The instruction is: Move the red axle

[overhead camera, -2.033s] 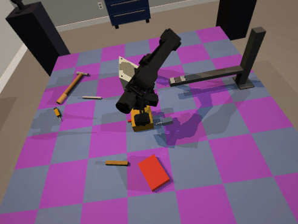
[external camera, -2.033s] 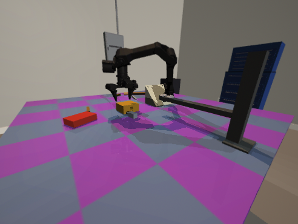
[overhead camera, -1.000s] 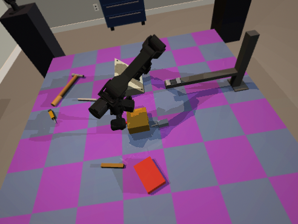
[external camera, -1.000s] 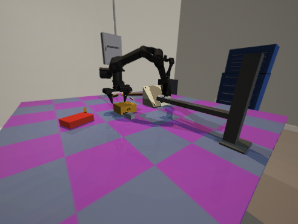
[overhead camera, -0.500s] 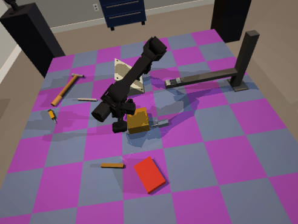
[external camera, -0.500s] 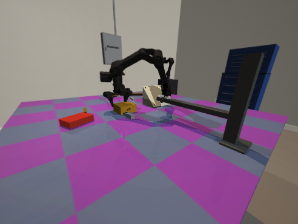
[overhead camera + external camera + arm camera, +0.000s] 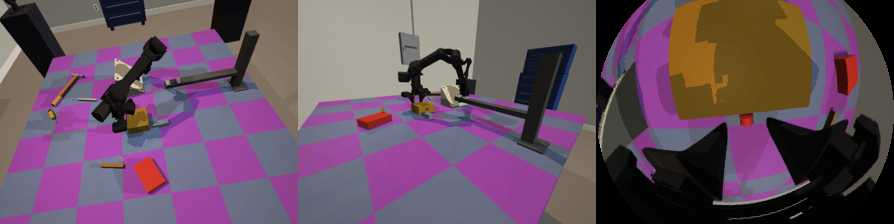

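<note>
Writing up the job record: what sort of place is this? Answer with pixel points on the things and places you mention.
Probably a workshop or lab: a blue drawer cabinet (image 7: pixel 123 13) (image 7: pixel 522 86), a claw hammer (image 7: pixel 66 89) on the checkered table, and a grey wall box (image 7: pixel 410 49).

A grey cabinet (image 7: pixel 410 48) hangs on the wall, a thin pipe (image 7: pixel 412 16) above it.
</note>
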Tool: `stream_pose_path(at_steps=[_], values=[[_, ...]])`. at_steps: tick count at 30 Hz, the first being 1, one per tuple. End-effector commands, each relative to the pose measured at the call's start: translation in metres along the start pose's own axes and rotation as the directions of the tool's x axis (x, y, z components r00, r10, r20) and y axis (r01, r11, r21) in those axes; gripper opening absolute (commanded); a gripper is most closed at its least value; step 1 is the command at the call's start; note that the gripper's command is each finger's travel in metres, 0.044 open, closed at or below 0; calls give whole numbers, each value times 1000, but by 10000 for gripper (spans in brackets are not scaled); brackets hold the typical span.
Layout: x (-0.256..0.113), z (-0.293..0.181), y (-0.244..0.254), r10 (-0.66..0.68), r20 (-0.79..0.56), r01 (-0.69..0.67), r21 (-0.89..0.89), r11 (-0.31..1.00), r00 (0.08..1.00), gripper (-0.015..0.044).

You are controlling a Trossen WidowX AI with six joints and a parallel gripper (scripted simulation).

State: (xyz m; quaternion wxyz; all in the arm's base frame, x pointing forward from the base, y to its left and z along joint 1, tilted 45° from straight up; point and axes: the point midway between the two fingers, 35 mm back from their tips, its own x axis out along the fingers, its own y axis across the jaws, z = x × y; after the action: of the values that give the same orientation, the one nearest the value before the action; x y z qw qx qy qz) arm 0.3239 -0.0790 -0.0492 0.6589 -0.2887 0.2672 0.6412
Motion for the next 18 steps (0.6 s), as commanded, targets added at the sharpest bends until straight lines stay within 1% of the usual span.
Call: stream_pose_path(at_steps=[1, 4, 12, 13, 18], values=[[0, 0, 0, 0, 0, 0, 0, 1000, 1000, 151], [0, 0, 0, 0, 0, 0, 0, 1000, 1000, 72], [0, 0, 0, 0, 0, 0, 0, 1000, 1000, 19], [0, 0, 0, 0, 0, 0, 0, 1000, 1000, 0], [0, -4, -1, 0, -1, 0, 0, 1000, 1000, 0]])
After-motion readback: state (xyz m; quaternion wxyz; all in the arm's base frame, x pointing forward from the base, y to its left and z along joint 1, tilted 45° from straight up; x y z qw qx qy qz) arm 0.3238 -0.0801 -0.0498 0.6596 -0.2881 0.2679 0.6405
